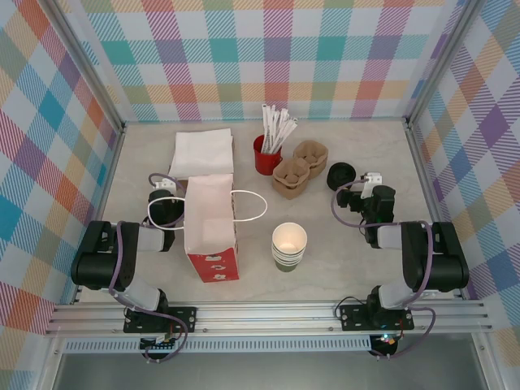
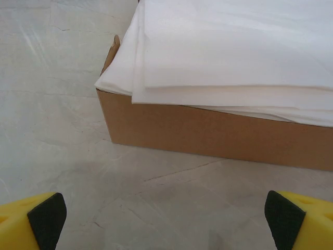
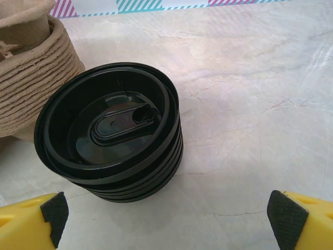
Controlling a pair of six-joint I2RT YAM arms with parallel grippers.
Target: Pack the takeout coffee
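The olive paper cup stack point(image 1: 289, 246) stands between left gripper point(image 2: 165, 217) and right gripper point(image 3: 166, 219); both gape wide, holding nothing.

Counter point(image 1: 341, 244) looked like pale marble: smooth, faint sheen. Stacked lids point(image 3: 112, 130) were black plastic, glossy, ridged at rims. Cup carriers point(image 3: 31, 73) were tan moulded pulp, rough, matt. Box point(image 2: 208, 130) was brown cardboard, matt; sheets point(image 2: 234, 47) on top were white paper, smooth. Cups point(image 1: 289, 246) were paper, olive outside, cream inside. Left fingers point(image 2: 13, 229) were yellow plastic with black textured pads.
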